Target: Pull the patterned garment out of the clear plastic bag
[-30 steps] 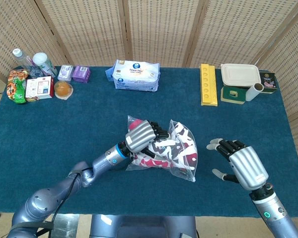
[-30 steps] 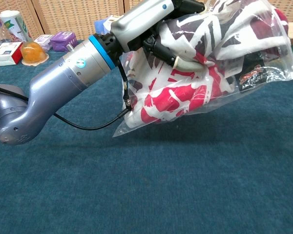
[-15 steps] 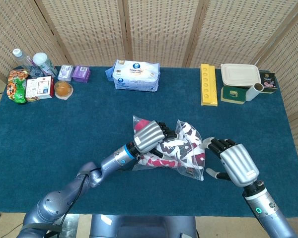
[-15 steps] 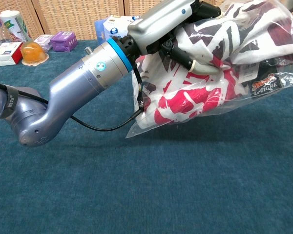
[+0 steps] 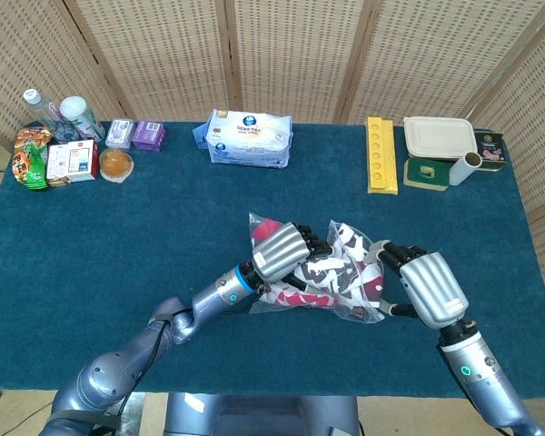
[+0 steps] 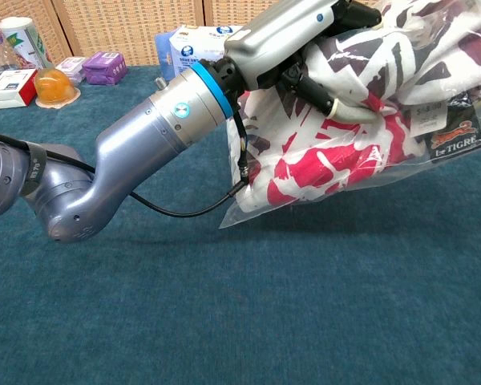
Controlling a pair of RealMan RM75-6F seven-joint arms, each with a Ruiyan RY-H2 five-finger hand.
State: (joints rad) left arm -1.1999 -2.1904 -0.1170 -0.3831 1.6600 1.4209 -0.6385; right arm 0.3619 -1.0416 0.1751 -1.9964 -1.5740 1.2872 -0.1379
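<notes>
Two hands meet on the clear plastic bag [image 5: 322, 277], which sits lifted over the near middle of the blue desk [image 5: 145, 227]. Nearest, the right hand [image 5: 416, 280] has its fingers against the bag's right end; whether they have closed on film or cloth I cannot tell. Just beyond, the left hand [image 5: 286, 251] is clamped on the bag's top with the patterned garment [image 6: 361, 120] bunched inside, still fully enclosed. Likely risk: the left grip pinches cloth as well as plastic, so a pull drags bag and garment together or tears the film. Farther back stand a tissue pack [image 5: 249, 138] and a yellow tray [image 5: 381, 154].
</notes>
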